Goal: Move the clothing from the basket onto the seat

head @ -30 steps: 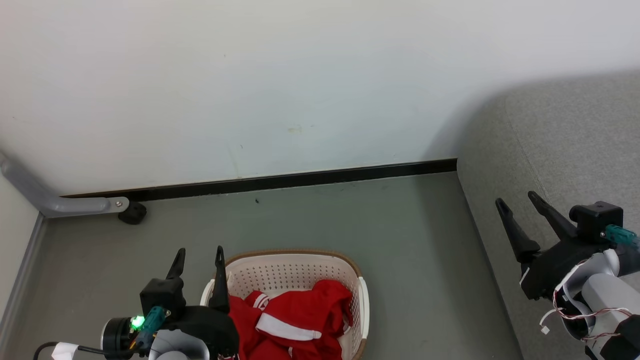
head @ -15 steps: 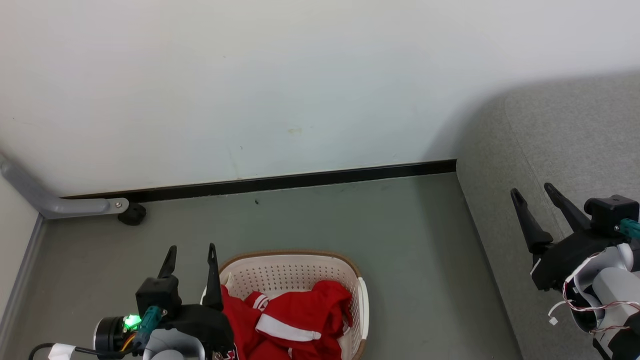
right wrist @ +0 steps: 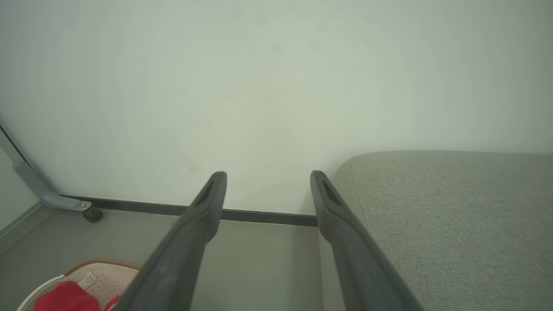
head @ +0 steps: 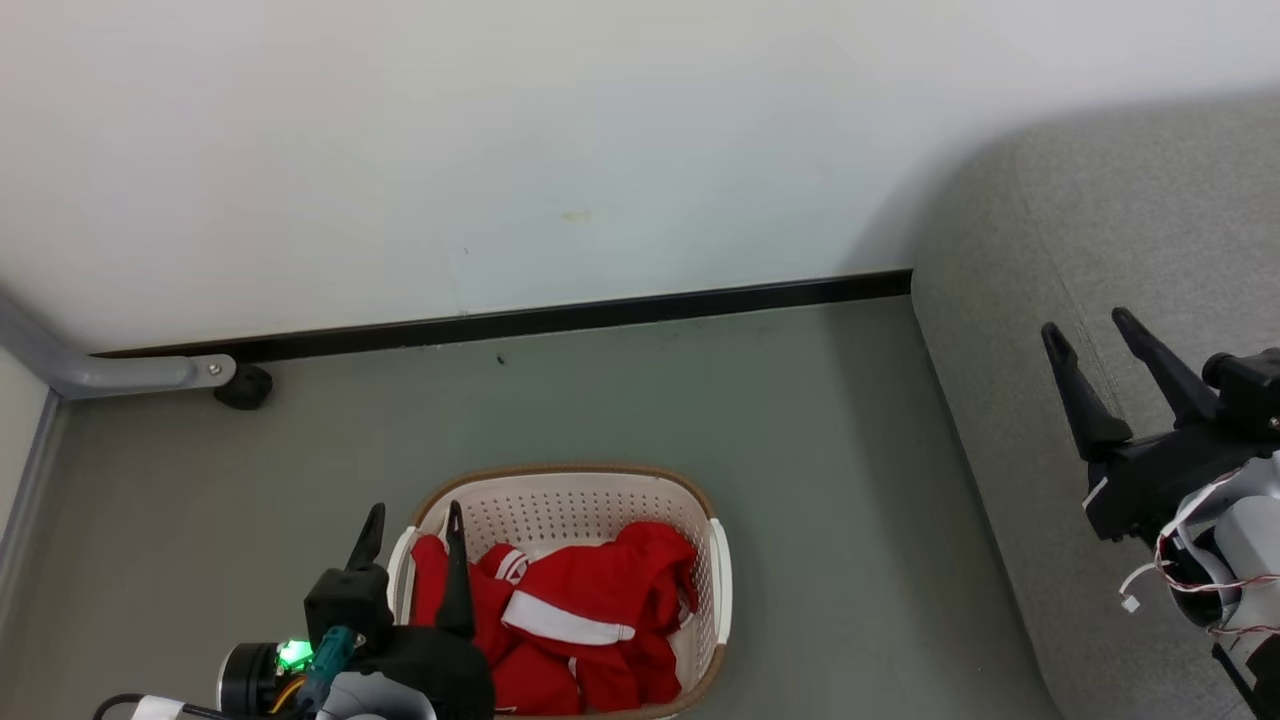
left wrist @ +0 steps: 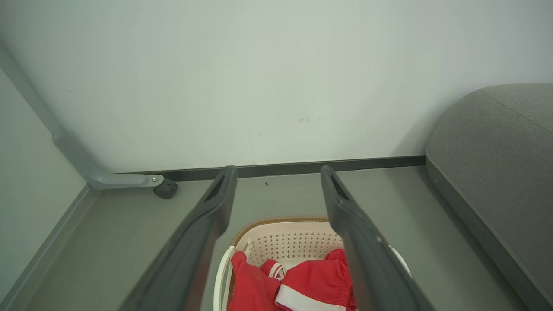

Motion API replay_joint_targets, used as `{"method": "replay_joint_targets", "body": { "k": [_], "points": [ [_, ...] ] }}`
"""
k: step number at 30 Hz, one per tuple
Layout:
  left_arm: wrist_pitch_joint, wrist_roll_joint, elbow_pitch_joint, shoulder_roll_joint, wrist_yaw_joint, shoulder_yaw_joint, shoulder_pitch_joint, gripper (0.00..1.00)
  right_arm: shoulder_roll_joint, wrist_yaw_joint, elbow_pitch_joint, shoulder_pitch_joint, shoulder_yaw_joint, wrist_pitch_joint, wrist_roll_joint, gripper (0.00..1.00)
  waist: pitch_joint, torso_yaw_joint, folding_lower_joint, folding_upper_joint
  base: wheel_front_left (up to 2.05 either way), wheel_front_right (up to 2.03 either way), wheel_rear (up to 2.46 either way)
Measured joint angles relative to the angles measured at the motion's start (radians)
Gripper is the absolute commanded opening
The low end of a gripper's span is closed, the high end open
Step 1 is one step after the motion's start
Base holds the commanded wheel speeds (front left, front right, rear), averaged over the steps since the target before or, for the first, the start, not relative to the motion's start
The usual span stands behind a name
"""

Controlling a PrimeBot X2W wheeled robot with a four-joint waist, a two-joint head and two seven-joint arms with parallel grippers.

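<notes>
The red clothing (head: 585,620) with white bands lies heaped in the cream perforated basket (head: 580,505) on the grey floor; the same heap of clothing (left wrist: 302,280) sits low in the left wrist view inside the basket (left wrist: 281,242). My left gripper (head: 413,515) stands open above the basket's left rim, nothing between its fingers. Over the light-grey seat (head: 1130,220) at the right, my right gripper (head: 1088,327) is open and empty. In the right wrist view the seat (right wrist: 453,207) lies to the right and the basket (right wrist: 101,274) shows at the lower left corner.
A white wall with a black baseboard (head: 560,318) closes the far side. A grey metal leg with a black foot (head: 243,385) stands at the far left. Bare grey floor (head: 830,500) lies between the basket and the seat.
The head camera has tilted down, so the whole scene sits higher in view. My left gripper has come slightly right over the basket's left rim. My right gripper has drifted further right over the seat.
</notes>
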Motion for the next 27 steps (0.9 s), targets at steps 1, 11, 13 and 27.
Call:
{"method": "replay_joint_targets", "body": {
  "k": [1,11,13,27],
  "points": [
    [0.0,0.001,0.0,-0.002,0.0,-0.006,0.001,1.0,-0.007,0.0,-0.012,-0.001,-0.007,0.0,-0.004,1.0,0.011,-0.001,0.0,0.0,0.0,0.0,0.0],
    [0.0,0.0,0.036,-0.01,0.009,-0.066,-0.024,1.0,-0.057,0.001,-0.109,-0.033,-0.062,0.0,-0.011,1.0,0.127,-0.019,0.0001,0.0,0.0,0.0,0.0],
    [0.0,-0.025,0.036,-0.007,0.011,-0.1,-0.044,1.0,-0.065,0.001,-0.127,-0.043,-0.07,0.0,-0.013,1.0,0.155,-0.024,0.0001,0.0,0.0,0.0,0.0],
    [0.0,-0.203,0.14,-0.012,0.027,-0.262,-0.265,1.0,-0.11,0.007,-0.284,-0.112,-0.139,-0.001,-0.022,1.0,0.373,-0.072,0.0001,0.0001,0.0,0.0,0.0]
  ]
}}
